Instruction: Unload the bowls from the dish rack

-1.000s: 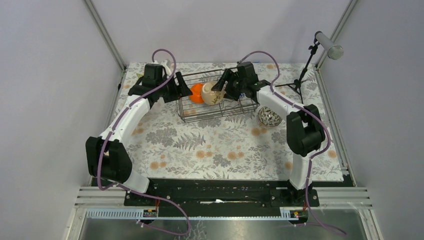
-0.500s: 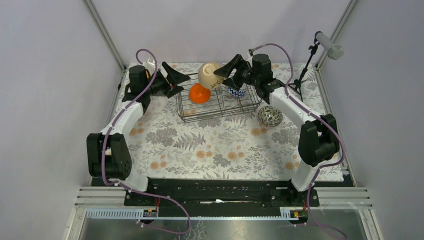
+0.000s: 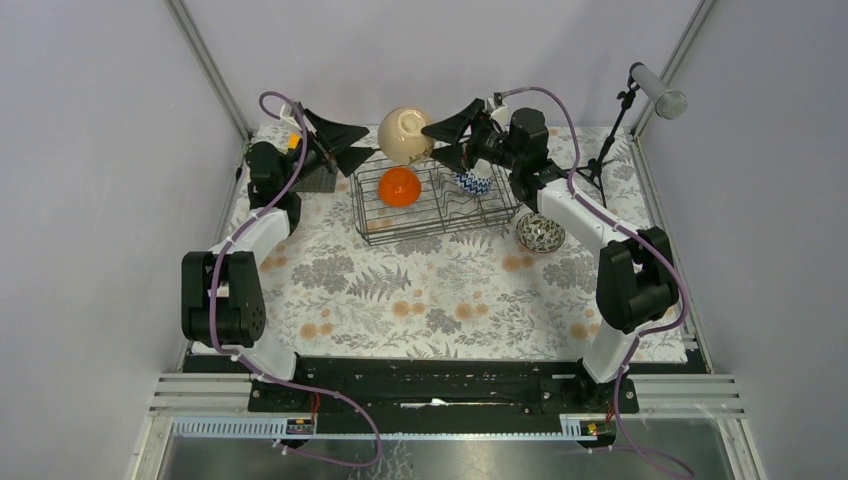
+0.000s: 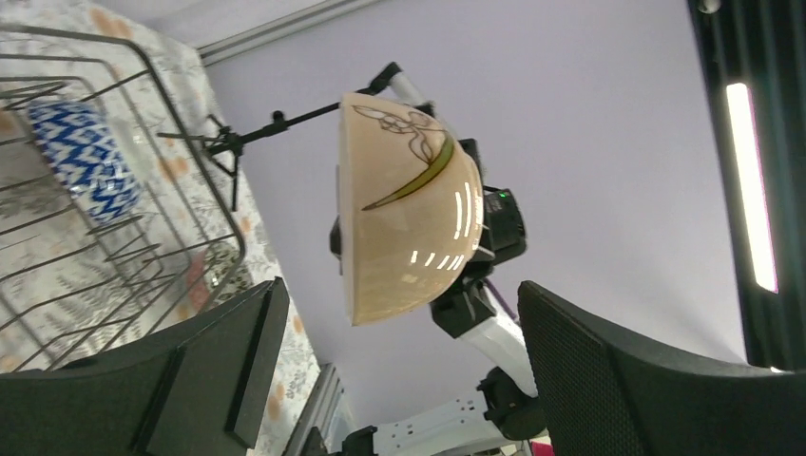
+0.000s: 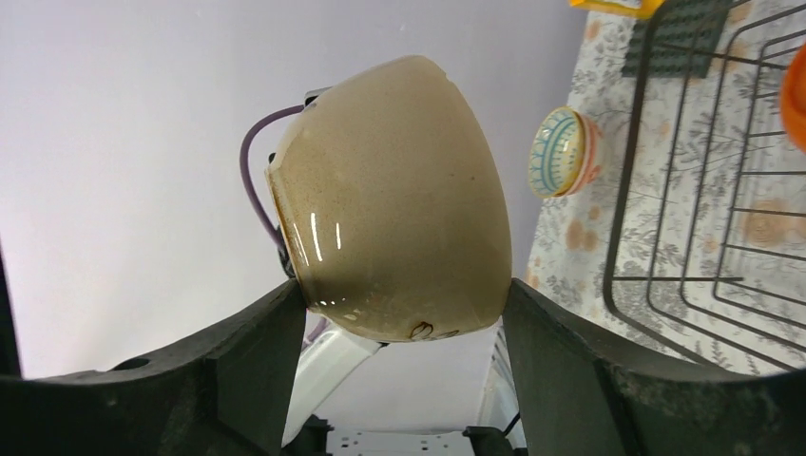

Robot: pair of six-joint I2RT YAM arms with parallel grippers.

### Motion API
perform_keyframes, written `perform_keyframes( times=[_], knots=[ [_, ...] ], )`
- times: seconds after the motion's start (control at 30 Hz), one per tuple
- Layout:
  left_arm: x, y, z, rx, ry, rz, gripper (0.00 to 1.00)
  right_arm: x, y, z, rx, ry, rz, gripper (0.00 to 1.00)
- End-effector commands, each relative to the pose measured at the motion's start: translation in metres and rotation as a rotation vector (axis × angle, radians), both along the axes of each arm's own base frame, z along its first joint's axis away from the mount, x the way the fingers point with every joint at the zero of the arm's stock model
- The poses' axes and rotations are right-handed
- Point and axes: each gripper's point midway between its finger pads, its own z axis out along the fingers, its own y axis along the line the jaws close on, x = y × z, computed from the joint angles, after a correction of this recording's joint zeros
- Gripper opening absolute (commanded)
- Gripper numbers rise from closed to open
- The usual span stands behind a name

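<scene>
My right gripper (image 3: 432,147) (image 5: 404,323) is shut on the beige bowl (image 3: 404,135) (image 5: 399,228), which hangs on its side high above the back left corner of the black wire dish rack (image 3: 440,215). In the rack lie an orange bowl (image 3: 398,186) and a blue-white zigzag bowl (image 3: 470,183) (image 4: 81,157). Left of the held bowl, my left gripper (image 3: 370,146) (image 4: 399,351) is raised and open with nothing between its fingers; the beige bowl (image 4: 409,209) is ahead of it. A dark grey and white patterned bowl (image 3: 540,232) rests on the table right of the rack.
A striped bowl (image 5: 567,152) sits on the floral cloth left of the rack, near a dark grey studded plate (image 3: 318,180) (image 5: 680,38). A microphone stand (image 3: 608,140) is at the back right. Frame posts rise at the back corners.
My right gripper lifted the beige bowl up out of the rack and toward the back left. My left gripper drew back from the orange bowl, rose and opened wider.
</scene>
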Motion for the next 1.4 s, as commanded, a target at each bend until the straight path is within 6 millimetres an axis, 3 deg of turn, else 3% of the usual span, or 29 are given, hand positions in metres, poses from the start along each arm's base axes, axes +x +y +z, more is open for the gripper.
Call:
perform_keyframes(
  times=[0.0, 0.2, 0.4, 0.63, 1.0, 1.13, 1.37],
  knots=[
    [-0.019, -0.001, 0.035, -0.064, -0.141, -0.057, 0.95, -0.020, 0.002, 0.068, 0.152, -0.149, 0.073, 0.47],
    [-0.023, -0.008, 0.043, -0.086, -0.156, -0.092, 0.89, -0.023, 0.005, 0.070, 0.175, -0.141, 0.093, 0.47],
    [-0.035, -0.015, 0.054, -0.154, -0.199, -0.159, 0.74, -0.027, 0.013, 0.070, 0.200, -0.124, 0.127, 0.47],
    [-0.044, -0.017, 0.063, -0.191, -0.243, -0.195, 0.69, -0.031, 0.020, 0.066, 0.210, -0.110, 0.150, 0.47],
    [-0.054, -0.021, 0.074, -0.212, -0.302, -0.243, 0.32, -0.033, 0.026, 0.056, 0.213, -0.070, 0.173, 0.47],
    [-0.057, -0.021, 0.078, -0.210, -0.327, -0.247, 0.03, -0.036, 0.032, 0.052, 0.217, -0.058, 0.192, 0.52],
    [-0.061, -0.022, 0.081, -0.198, -0.349, -0.254, 0.00, -0.033, 0.034, 0.043, 0.228, -0.040, 0.184, 0.72]
  ],
)
